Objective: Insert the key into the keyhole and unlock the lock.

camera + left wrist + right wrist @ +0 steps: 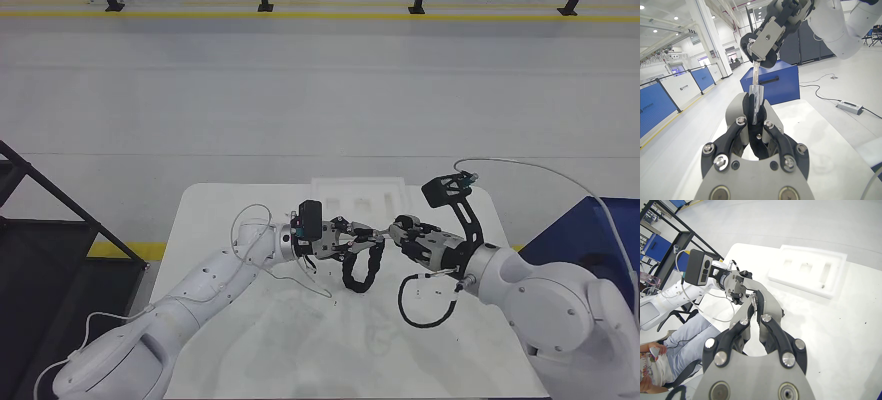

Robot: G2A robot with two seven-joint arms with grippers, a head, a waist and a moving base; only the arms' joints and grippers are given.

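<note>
Pinching lock (pixel 756 98), left gripper (pixel 753 108); right gripper (pixel 755 303) pinching key (pixel 755 73), tip at keyhole (pixel 756 86).

A white bench (pixel 300 350) with rounded corners is carrying a white foam tray (pixel 837 275), which is lying flat near the far edge, about midway along it. The tray is showing three rectangular pockets (pixel 806 267) side by side, the longest one holding a small dark bit. A few dark specks (pixel 865 323) are sitting scattered on the bare surface nearer the robot.
</note>
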